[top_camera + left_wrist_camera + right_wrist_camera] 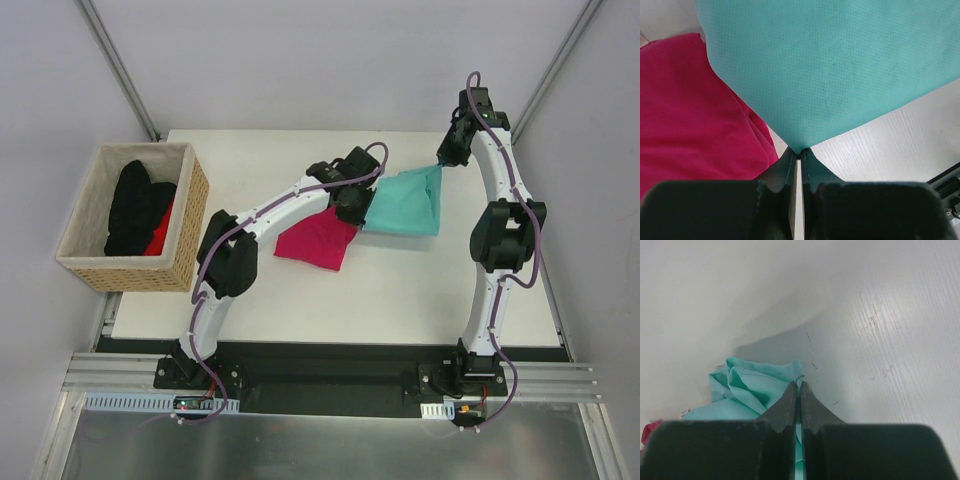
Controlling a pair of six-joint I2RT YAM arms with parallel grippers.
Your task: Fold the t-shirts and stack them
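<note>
A woven basket [190, 225] is set at the left edge of a white table [400, 290]; black clothes [131, 205] and a red cloth [161, 234] are held inside.

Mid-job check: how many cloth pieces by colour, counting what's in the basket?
Teal t-shirt: 1
Magenta t-shirt: 1
Black garment, in basket: 1
Red cloth, in basket: 1
Total: 4
</note>
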